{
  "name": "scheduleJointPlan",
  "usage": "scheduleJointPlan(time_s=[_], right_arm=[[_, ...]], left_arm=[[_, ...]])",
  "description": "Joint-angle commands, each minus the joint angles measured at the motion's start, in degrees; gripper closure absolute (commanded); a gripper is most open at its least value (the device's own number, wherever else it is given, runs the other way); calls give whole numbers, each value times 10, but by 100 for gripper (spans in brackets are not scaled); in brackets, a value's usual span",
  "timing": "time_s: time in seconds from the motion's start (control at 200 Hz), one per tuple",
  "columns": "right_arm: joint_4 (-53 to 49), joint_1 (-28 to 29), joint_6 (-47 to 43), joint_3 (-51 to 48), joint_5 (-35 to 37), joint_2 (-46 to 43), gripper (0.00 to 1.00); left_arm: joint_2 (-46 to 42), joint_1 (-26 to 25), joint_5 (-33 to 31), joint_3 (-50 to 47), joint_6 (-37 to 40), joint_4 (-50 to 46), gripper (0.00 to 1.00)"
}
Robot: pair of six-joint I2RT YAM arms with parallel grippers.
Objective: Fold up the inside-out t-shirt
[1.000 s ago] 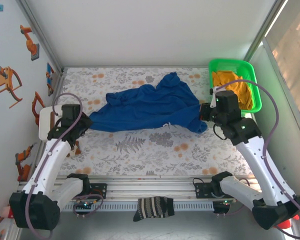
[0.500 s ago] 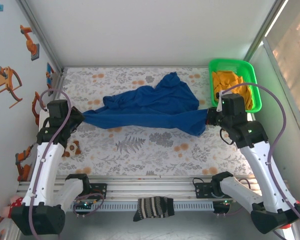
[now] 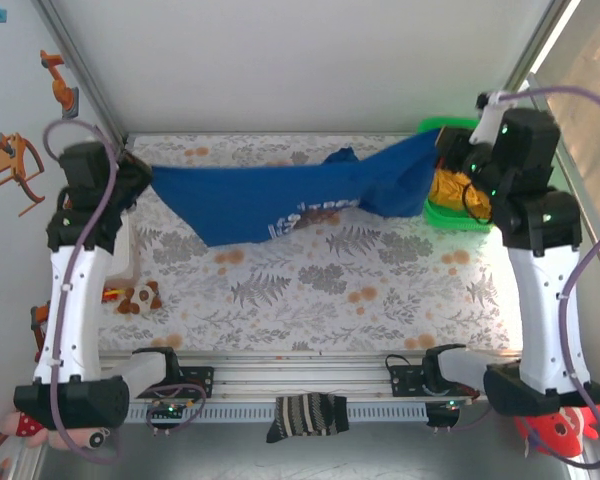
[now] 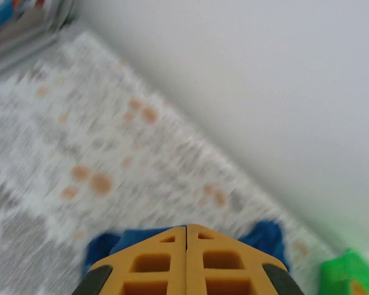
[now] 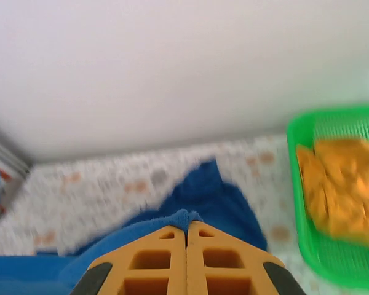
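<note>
Jaws: both clamped on t-shirt [image 3: 250, 195] | soft blue cloth, stretched taut, wrinkled

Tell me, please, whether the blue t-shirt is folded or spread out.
Spread, not folded: the t-shirt stretches between the left gripper and right gripper, both shut on it.

I find both arms reared up from their bases and spread wide, the left along the left edge and the right along the right edge, with each wrist turned inward toward the other. Left gripper [image 3: 140, 172]: jaws pressed flat together, an edge of the t-shirt [image 3: 250, 200] pinched between them. Right gripper [image 3: 446, 152]: jaws likewise closed, with a fold of the same cloth caught at the tips. Both wrist views are blurred.
</note>
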Motion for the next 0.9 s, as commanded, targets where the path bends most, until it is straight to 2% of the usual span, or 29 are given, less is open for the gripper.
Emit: scheduleJointPlan(time_s=[0.0, 0.075, 0.16, 0.285, 0.486, 0.676, 0.896], right_arm=[[26, -32, 18, 142, -51, 39, 100], [22, -43, 43, 211, -73, 57, 100], [26, -46, 65, 244, -91, 55, 100], [54, -46, 84, 236, -105, 16, 100], [67, -46, 84, 240, -108, -17, 100], [87, -46, 81, 187, -128, 5, 100], [142, -47, 85, 101, -156, 85, 100]], left_arm=[[46, 15, 33, 130, -12, 20, 100], [65, 18, 44, 196, -36, 25, 100], [62, 19, 57, 226, -66, 44, 100], [31, 19, 60, 227, -87, 66, 100], [0, 19, 40, 218, -81, 62, 100], [40, 19, 62, 175, -68, 53, 100], [132, 19, 104, 100, -67, 102, 100]])
